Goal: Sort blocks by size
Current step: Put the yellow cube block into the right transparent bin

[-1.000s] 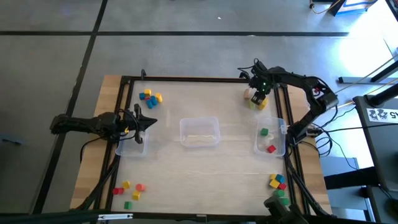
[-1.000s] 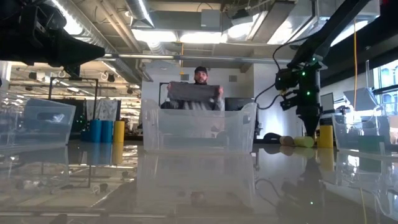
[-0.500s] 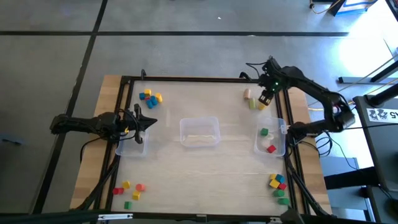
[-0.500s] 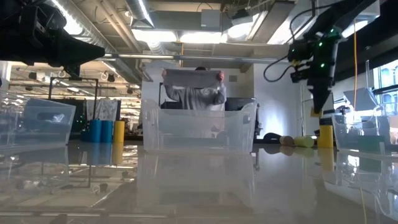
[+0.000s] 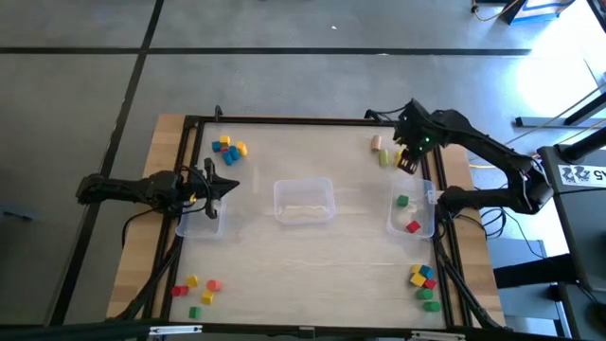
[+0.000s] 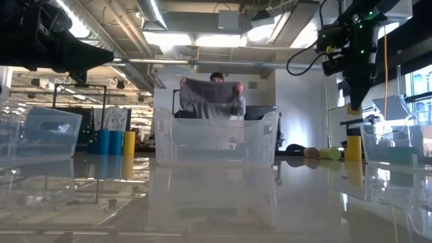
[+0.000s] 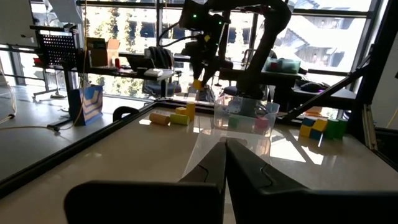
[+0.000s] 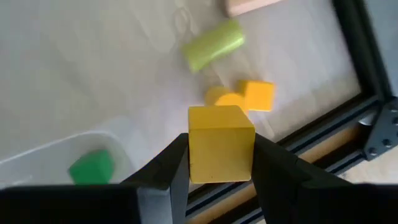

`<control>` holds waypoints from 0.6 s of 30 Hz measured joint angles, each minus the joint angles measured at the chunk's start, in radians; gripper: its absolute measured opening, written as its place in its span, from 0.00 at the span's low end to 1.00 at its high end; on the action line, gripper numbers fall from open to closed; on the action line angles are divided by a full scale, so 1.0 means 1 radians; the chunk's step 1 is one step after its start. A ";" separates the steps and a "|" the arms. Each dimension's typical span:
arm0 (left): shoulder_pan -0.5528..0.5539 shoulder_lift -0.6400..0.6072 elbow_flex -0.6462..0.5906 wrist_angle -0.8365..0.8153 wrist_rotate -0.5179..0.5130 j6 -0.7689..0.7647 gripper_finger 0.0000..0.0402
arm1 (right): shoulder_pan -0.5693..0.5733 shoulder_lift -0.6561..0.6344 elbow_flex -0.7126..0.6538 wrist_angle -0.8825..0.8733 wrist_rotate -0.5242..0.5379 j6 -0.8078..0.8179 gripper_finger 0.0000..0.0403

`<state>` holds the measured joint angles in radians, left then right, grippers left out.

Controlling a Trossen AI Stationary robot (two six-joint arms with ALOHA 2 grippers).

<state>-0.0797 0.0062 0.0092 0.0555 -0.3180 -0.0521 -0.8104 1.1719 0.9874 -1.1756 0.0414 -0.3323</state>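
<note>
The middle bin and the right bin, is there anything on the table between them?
Nothing. In the high view the stretch between the middle bin and the right bin is bare tabletop.

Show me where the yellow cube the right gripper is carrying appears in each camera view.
High view: yellow cube at the right gripper, above the table's far right part.
Low view: not clearly visible; the gripper hangs upper right.
Left wrist view: small yellow spot under the distant arm.
Right wrist view: centre, between the fingers.
Shared landmark: the green cylinder lying on the table.
</note>
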 joint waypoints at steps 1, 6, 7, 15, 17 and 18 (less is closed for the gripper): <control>0.000 0.000 0.000 0.000 0.000 0.000 0.01 | 0.021 -0.002 0.000 -0.011 0.000 0.011 0.35; 0.000 0.000 0.000 0.000 0.000 0.000 0.01 | 0.114 -0.004 0.000 -0.070 -0.008 0.069 0.35; 0.000 0.000 0.000 0.000 0.000 0.000 0.01 | 0.133 -0.004 0.000 -0.080 -0.008 0.082 0.35; 0.000 0.000 0.000 0.000 0.000 0.000 0.01 | 0.289 -0.004 0.000 -0.121 -0.008 0.198 0.35; 0.000 0.000 0.000 0.000 0.000 0.000 0.01 | 0.330 -0.004 0.000 -0.129 -0.008 0.230 0.35; 0.000 0.000 0.000 0.000 0.000 0.000 0.01 | 0.350 -0.004 0.000 -0.138 -0.008 0.248 0.35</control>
<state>-0.0795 0.0063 0.0090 0.0553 -0.3180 -0.0525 -0.4599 1.1679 0.9874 -1.3132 0.0330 -0.0840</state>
